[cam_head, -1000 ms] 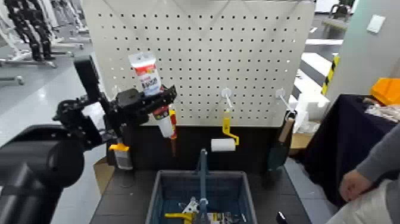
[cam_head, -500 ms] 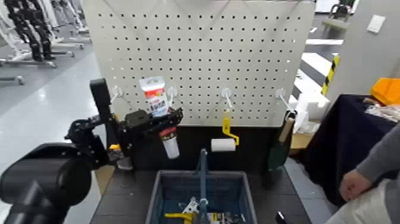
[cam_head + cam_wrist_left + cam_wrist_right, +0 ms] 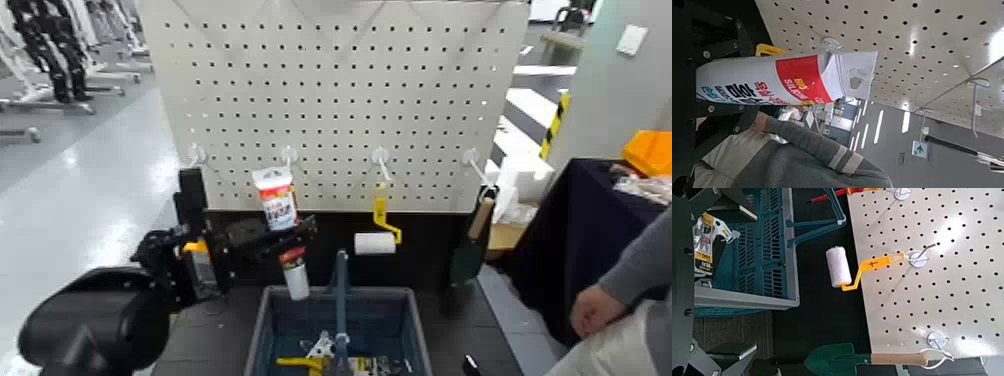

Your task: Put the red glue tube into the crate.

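The red glue tube (image 3: 277,208) hangs upright, its flat white end up and its cap down, in front of the pegboard. My left gripper (image 3: 270,238) is shut on its middle from the left side. The cap sits just above the rear left part of the grey-blue crate (image 3: 262,322), left of the crate's upright centre handle (image 3: 340,290). In the left wrist view the tube (image 3: 774,80) lies across the picture between my dark fingers (image 3: 720,41). My right gripper (image 3: 703,282) is open and empty, beside the crate (image 3: 758,258).
The white pegboard (image 3: 330,100) holds a yellow-handled paint roller (image 3: 377,238) and a trowel (image 3: 472,240). Tools lie in the crate (image 3: 300,362). A person's hand and sleeve (image 3: 600,305) are at the right, by a dark-covered table (image 3: 575,225).
My left gripper has carried the tube down and to the right, from high on the pegboard to just above the crate's rear left corner.
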